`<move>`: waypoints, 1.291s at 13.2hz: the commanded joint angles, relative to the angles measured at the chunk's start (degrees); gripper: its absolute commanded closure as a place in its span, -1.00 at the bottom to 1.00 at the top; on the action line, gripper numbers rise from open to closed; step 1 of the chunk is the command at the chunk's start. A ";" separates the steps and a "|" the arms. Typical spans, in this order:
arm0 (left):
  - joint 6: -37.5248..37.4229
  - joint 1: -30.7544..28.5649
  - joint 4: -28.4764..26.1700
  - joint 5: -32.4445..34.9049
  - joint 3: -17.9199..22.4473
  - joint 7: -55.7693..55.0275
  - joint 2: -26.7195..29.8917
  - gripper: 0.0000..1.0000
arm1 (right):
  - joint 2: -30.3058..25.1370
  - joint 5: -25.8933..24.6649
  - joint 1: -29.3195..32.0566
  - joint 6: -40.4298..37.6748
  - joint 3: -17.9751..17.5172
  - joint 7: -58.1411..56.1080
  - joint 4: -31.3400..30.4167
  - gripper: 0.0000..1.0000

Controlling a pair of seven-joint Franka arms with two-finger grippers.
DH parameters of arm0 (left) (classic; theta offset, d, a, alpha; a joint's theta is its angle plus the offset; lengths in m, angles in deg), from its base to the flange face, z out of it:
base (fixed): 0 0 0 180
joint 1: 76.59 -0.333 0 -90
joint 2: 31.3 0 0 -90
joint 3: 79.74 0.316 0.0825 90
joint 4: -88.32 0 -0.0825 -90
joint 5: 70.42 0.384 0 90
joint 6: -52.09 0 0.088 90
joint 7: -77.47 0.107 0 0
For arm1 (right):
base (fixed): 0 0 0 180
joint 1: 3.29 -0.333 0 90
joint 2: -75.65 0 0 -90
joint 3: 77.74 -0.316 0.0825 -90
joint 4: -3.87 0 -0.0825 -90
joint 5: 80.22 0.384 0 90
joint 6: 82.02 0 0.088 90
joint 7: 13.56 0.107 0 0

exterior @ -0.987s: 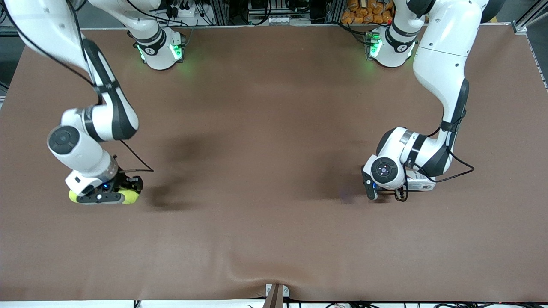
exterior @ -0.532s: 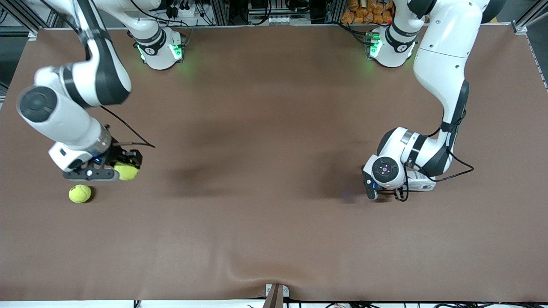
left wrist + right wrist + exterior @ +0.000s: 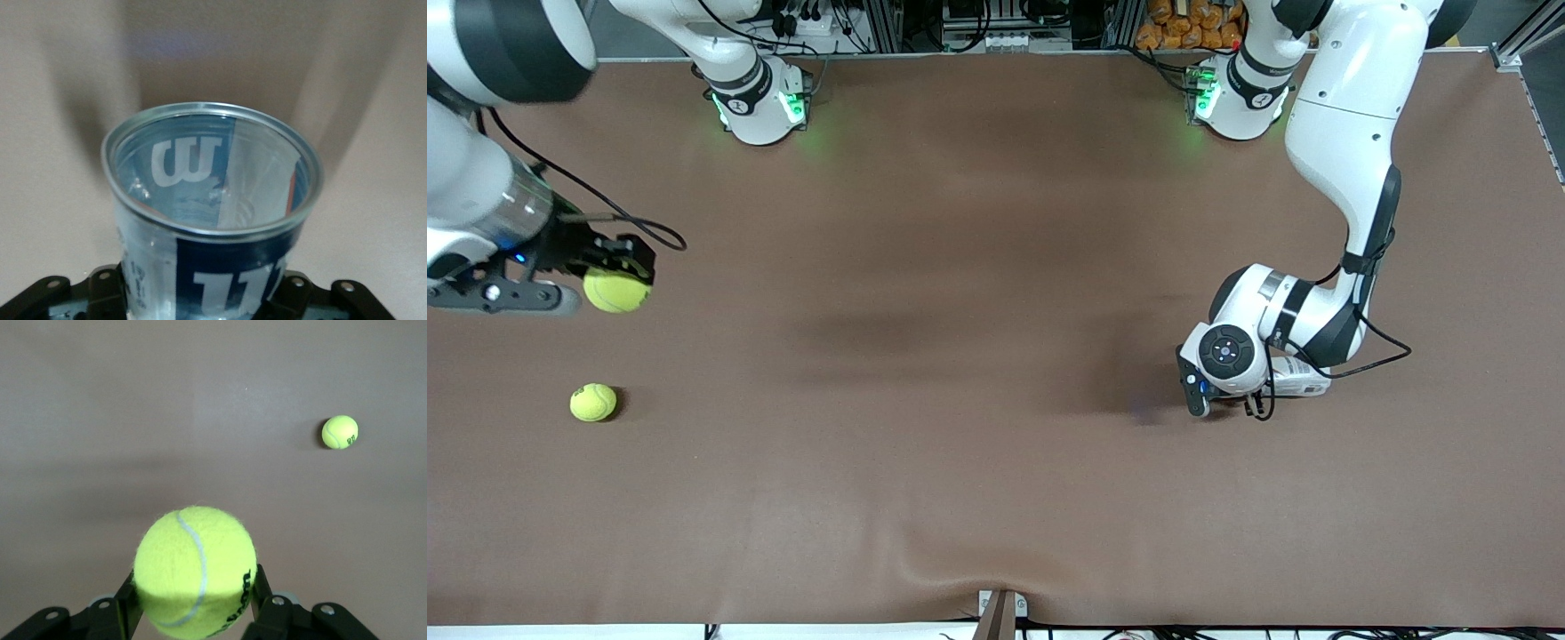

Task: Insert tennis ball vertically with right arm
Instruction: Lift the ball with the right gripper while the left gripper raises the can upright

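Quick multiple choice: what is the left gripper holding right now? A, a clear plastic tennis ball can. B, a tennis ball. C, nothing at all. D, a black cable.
A: the left wrist view shows the left gripper shut on the clear tennis ball can, its open mouth facing the camera, while the right gripper carries a tennis ball.

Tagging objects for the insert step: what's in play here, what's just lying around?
In play:
- tennis ball held in right gripper, in the air
- clear ball can gripped by left gripper

Lying about:
- second tennis ball on the table
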 commanded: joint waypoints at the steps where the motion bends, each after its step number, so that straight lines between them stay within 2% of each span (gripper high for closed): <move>1: -0.40 0.35 1.53 1.06 -0.29 -0.39 1.54 -0.33 | 1.10 2.02 0.48 -3.15 -0.34 -0.69 4.40 1.00; 4: -2.77 0.88 3.55 -0.52 -4.06 -1.18 4.62 -0.32 | 1.01 1.94 0.39 -3.50 -0.51 -0.61 4.40 1.00; 6: -3.66 -0.09 4.44 -4.80 -5.92 -1.09 7.42 -0.33 | 1.01 1.94 0.48 -4.46 -0.34 -0.70 4.40 1.00; 8: -3.84 -0.18 4.44 -13.05 -6.09 -0.83 10.67 -0.34 | 1.01 1.94 0.57 -5.25 -0.34 -0.79 4.40 1.00; 11: -3.75 0.00 4.61 -31.32 -6.27 -1.44 14.54 -0.34 | 1.01 1.85 0.66 -5.34 -0.16 -1.75 4.40 1.00; 13: -2.96 0.35 5.92 -40.56 -6.27 -1.62 16.04 -0.34 | 1.01 1.85 0.92 -5.34 -0.07 -2.80 4.40 1.00; 15: 0.10 0.70 6.46 -46.03 -6.45 -1.62 17.10 -0.34 | 1.01 1.76 0.92 -5.52 0.01 -2.81 4.31 1.00; 17: 5.28 0.97 6.20 -46.92 -9.51 -3.97 17.63 -0.33 | 1.01 1.76 0.92 -5.61 0.01 -2.81 4.31 1.00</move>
